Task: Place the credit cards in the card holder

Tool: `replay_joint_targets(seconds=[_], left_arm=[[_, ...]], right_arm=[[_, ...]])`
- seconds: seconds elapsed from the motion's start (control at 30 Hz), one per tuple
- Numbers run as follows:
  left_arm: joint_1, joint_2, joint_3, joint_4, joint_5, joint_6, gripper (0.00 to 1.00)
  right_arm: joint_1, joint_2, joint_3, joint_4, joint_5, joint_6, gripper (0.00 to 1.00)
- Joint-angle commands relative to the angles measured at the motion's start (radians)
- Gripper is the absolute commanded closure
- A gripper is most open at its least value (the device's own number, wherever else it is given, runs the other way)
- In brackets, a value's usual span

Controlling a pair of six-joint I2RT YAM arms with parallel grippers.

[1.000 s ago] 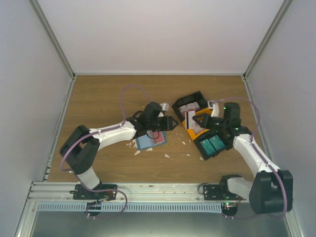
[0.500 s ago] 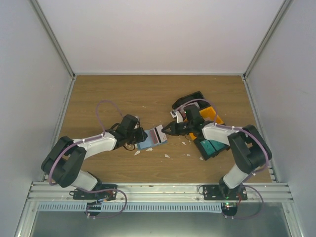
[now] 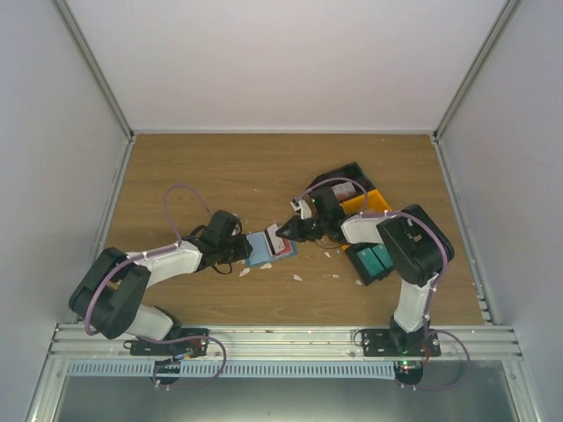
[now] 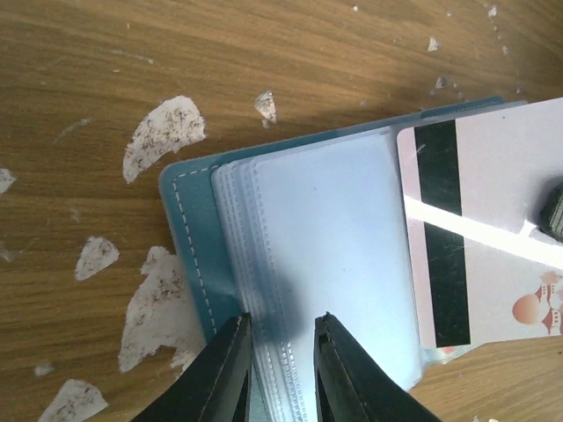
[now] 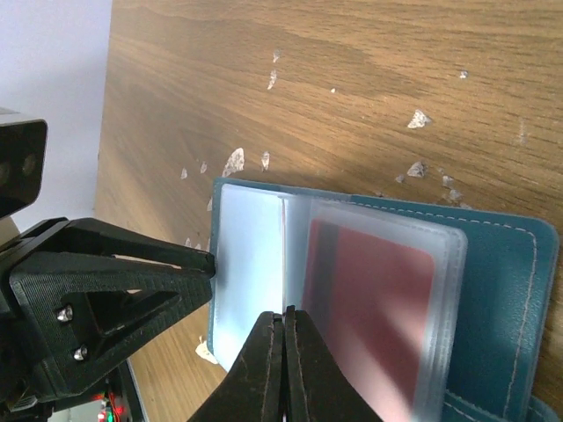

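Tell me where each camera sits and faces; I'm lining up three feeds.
Top external: high behind the arm bases, looking down at the table; both whole arms show, left gripper and right gripper meeting at the card holder.
Left wrist: on the left arm, looking along its fingers at the card holder's clear sleeves; the credit card lies at right.
Right wrist: on the right arm, looking past its shut fingers toward the left gripper.
Shared: both wrist views show the card holder, from opposite sides.

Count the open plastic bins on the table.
3: a black plastic bin farthest back, an orange plastic bin at its right, a black plastic bin with teal things in it in front of both. The right arm may hide more.
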Motion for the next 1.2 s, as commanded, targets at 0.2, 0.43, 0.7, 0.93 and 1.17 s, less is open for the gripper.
replay_joint_targets(seconds=[0.2,0.43,0.7,0.93,1.17], left_arm=[[0.004,0.021,-0.035,0.013,-0.018,0.011,0.76],[0.004,0.032,-0.061,0.035,0.0,0.004,0.81],[0.004,0.032,-0.079,0.054,0.014,0.007,0.83],[0.004,0.04,-0.093,0.079,0.042,0.002,0.81],[0.004,0.042,-0.103,0.088,0.045,-0.001,0.81]], right_arm=[[0.027,0.058,-0.019,0.102,-0.018,0.086,0.99],[0.051,0.071,-0.074,0.193,-0.003,0.18,1.0],[0.078,0.091,-0.112,0.287,0.032,0.254,0.99],[0.115,0.12,-0.11,0.355,0.065,0.287,0.99],[0.129,0.115,-0.122,0.395,0.131,0.315,1.0]])
